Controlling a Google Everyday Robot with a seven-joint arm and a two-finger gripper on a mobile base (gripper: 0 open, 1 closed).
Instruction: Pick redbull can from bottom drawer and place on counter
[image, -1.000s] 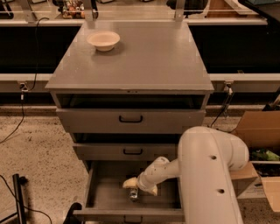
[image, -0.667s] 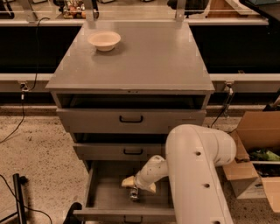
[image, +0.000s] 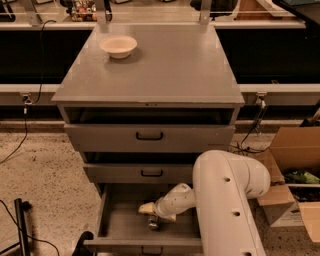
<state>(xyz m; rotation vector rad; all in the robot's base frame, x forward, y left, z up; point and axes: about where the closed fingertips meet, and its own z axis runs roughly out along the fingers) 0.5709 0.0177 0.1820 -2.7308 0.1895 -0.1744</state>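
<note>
My gripper (image: 149, 210) sits a little lower than a second ago, low inside the open bottom drawer (image: 120, 227), just above the redbull can (image: 153, 223), which has not moved on the drawer floor. It does not have hold of the can. The white arm (image: 225, 210) has swung left. The bowl (image: 118, 46) stays on the table (image: 165, 70).

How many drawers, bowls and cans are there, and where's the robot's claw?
Drawers: 3: top drawer, middle drawer, bottom drawer
Bowls: 1 bowl on the counter
Cans: 1 redbull can in the bottom drawer
Claws: 1 claw just above the can
Total: 6
</note>
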